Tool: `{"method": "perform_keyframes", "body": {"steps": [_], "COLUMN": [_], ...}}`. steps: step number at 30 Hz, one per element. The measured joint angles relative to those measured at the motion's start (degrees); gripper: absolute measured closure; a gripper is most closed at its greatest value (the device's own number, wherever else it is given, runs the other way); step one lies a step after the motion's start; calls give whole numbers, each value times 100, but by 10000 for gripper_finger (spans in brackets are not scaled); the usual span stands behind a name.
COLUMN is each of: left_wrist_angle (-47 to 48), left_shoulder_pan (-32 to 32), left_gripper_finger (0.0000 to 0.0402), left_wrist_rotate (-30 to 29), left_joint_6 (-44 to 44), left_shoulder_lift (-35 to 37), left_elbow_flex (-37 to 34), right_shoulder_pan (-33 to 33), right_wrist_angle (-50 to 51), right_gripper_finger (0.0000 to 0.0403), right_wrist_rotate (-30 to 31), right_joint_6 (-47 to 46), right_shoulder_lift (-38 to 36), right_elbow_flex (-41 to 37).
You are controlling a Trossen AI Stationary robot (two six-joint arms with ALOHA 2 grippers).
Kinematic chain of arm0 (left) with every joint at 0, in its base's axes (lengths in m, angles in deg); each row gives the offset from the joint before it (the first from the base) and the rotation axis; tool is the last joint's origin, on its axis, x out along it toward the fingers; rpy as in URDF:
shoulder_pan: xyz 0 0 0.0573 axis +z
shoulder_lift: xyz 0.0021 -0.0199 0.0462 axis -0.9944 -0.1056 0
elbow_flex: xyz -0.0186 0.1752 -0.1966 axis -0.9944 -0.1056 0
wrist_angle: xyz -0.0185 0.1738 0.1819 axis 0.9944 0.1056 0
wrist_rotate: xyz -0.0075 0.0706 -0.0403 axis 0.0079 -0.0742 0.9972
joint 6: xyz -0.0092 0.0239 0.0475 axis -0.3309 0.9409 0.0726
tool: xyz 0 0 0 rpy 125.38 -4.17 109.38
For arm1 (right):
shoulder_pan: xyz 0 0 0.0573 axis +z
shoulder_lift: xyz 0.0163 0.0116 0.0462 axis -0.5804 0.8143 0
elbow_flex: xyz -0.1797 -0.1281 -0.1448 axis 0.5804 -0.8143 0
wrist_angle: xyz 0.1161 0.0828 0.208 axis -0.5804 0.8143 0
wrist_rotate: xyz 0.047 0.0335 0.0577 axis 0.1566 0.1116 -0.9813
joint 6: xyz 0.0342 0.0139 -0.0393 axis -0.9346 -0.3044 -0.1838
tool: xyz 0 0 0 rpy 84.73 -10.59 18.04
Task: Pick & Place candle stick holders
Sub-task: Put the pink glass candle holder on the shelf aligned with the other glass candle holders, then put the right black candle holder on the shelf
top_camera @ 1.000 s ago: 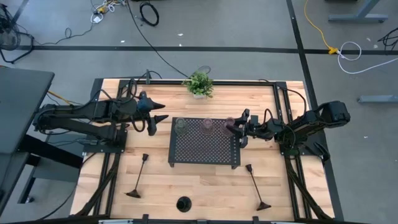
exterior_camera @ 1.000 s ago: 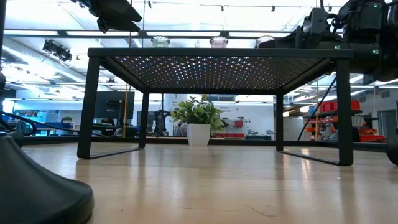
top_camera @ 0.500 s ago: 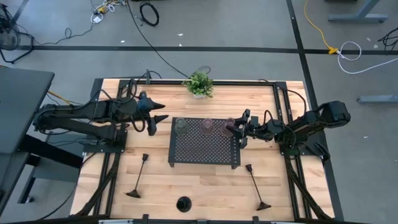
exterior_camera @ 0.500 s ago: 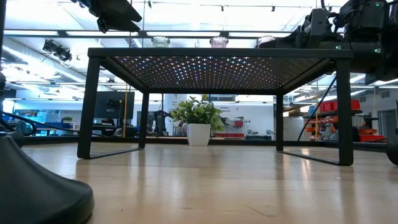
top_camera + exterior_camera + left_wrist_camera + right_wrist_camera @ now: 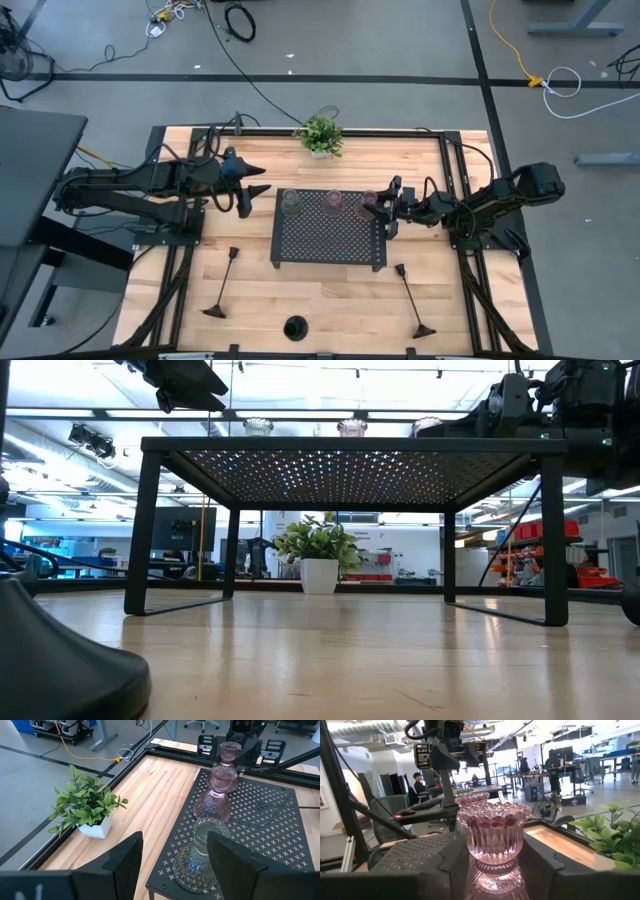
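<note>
My right tool point(image 5: 386, 207) sits at the right edge of the black tray point(image 5: 328, 245), right of centre in the high view, its fingers set wide on either side of a pinkish glass holder point(image 5: 493, 832) standing on the tray; I cannot tell if they touch it. A second pinkish holder point(image 5: 334, 202) and a greenish one point(image 5: 290, 203) stand in a row along the tray's upper edge. My left tool point(image 5: 255, 180) hovers open just left of the tray. Two tall black holders point(image 5: 221, 287) and a squat one point(image 5: 295, 327) rest on the table point(image 5: 250, 300) at lower centre.
</note>
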Motion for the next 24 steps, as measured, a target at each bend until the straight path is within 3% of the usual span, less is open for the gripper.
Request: {"method": "perform_keyframes", "body": {"steps": [13, 24], "left_wrist_angle": [0, 7], "left_shoulder_pan": [-1, -1], "left_gripper_finger": [177, 177], "left_wrist_rotate": [2, 2], "left_joint_6": [-4, -2], "left_shoulder_lift": [0, -2], "left_elbow_flex": [0, 0], "right_shoulder_pan": [0, 2], "right_wrist_angle": [118, -33], "right_gripper_finger": [153, 131], "right_wrist_rotate": [113, -30], "right_joint_6": [-118, -169], "right_shoulder_lift": [21, -7], "right_elbow_flex": [-22, -22]}}
